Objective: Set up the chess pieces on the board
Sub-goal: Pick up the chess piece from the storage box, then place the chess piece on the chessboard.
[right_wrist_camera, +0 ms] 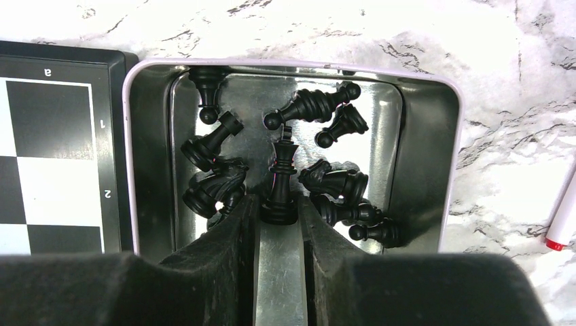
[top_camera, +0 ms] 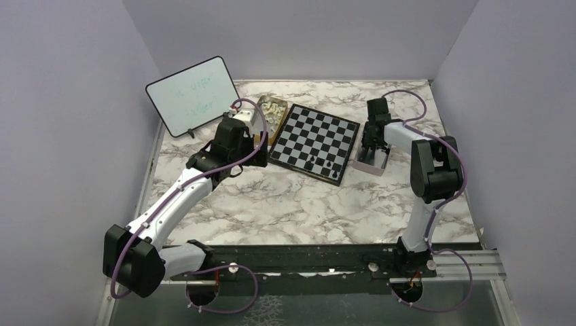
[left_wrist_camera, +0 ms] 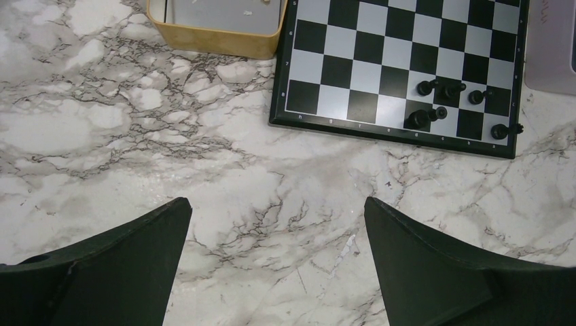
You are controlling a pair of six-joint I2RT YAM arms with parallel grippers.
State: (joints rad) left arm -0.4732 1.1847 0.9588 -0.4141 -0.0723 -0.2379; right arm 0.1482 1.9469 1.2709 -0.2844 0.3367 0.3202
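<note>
The board lies at the back middle, with several black chess pieces on its near rows by one corner. My left gripper is open and empty over bare marble, just short of the board's near-left corner. My right gripper is down in a lilac-rimmed metal tin right of the board. It is shut on the base of a black king, which lies on its side. Several other black pieces lie loose around it. Cream-white pieces lie in a gold tin left of the board.
A white dry-erase board leans at the back left, close to the left arm. A red-capped marker lies right of the lilac tin. The gold tin's wall is just ahead-left of my left gripper. Grey walls close in three sides.
</note>
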